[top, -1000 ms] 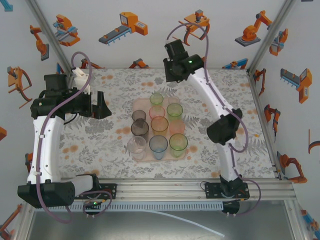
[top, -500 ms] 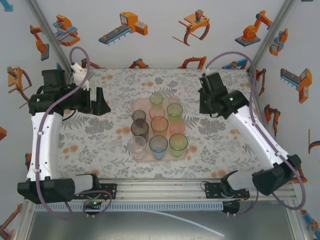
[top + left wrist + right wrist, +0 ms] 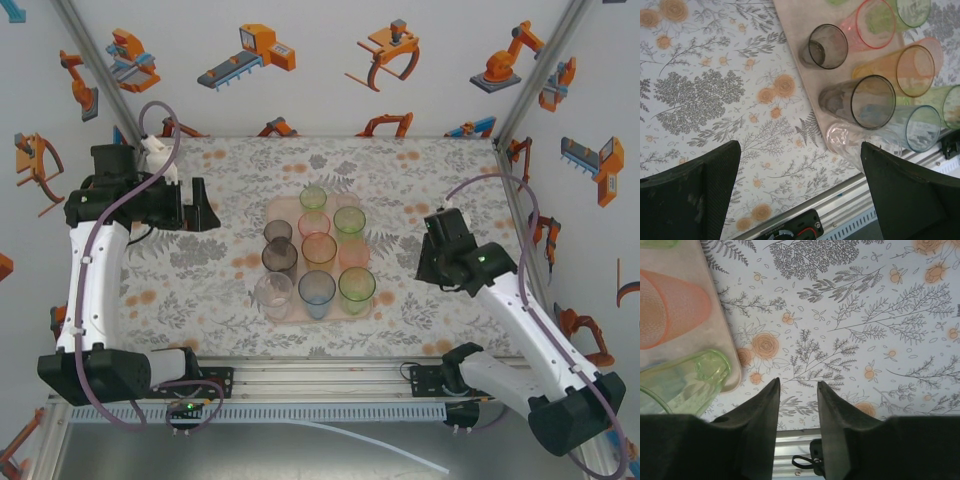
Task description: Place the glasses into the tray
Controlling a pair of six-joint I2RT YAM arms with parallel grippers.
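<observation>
Ten or so glasses (image 3: 319, 250) stand upright on the tray (image 3: 283, 208), packed in rough rows, and I can find none on the floral tabletop (image 3: 200, 290) around the tray. My judgement is that the placing is done and the step in hand is simply getting both arms clear. The left gripper (image 3: 800, 150) hangs left of the tray, well apart from it, fingers spread wide with nothing between them. The right gripper (image 3: 797, 382) sits just off the tray's right edge, near its near-right corner; its fingers stand a narrow gap apart and hold nothing. That corner is what I would watch: a green glass (image 3: 690, 375) stands right at the tray's rim there, and a clear glass (image 3: 845, 140) stands equally close to the rim at the near-left corner. To do this well I would move each arm away from the tray rather than across it, lift before swinging, and trail no cable over the glasses. A brush against one tumbler could topple its neighbours, since they stand almost touching.
</observation>
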